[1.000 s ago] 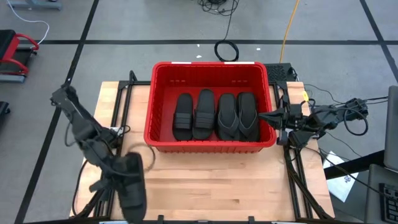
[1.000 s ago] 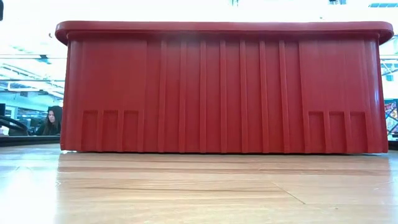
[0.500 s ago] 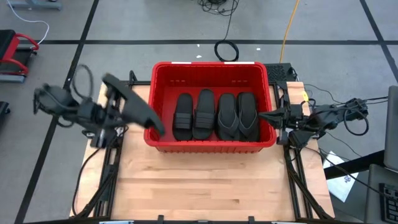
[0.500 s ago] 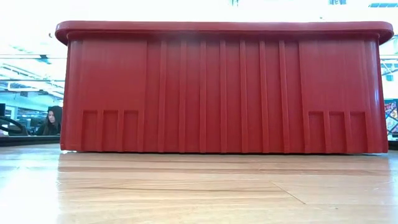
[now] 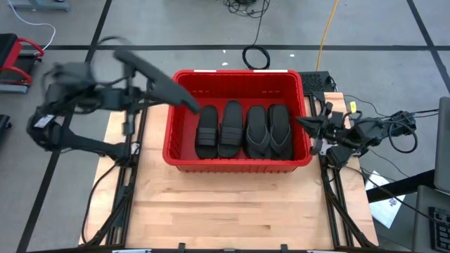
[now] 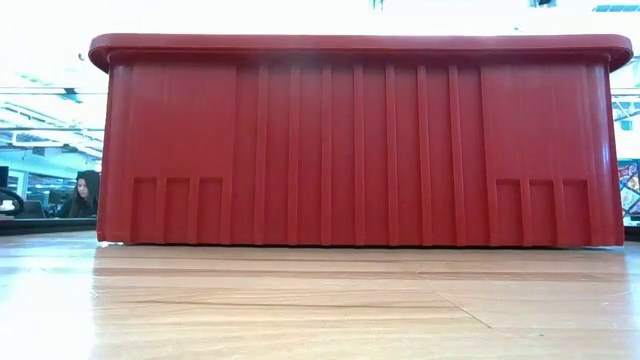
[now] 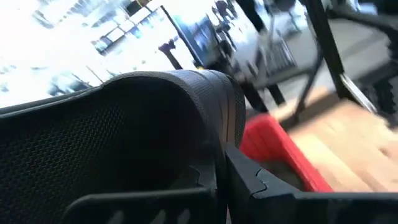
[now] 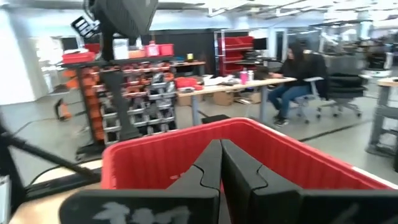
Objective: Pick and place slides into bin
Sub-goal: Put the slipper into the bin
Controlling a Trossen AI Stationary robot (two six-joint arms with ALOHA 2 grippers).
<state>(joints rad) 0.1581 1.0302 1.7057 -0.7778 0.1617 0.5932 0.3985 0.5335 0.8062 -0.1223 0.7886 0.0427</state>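
While the left gripper (image 5: 130, 62) stays clamped on a slide (image 5: 156, 77) over the bin (image 5: 184, 76) rim, it should reach inward before releasing; the right gripper (image 5: 304, 124) rests closed.

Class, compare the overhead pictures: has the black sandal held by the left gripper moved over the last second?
Yes. The black rubber sandal in the left gripper has travelled from the table's near left corner up to the large red plastic bin, its tip now over the bin's left rim.

Overhead looks straight down; table-level camera close against bin (image 6: 350, 140); seemingly both share it.
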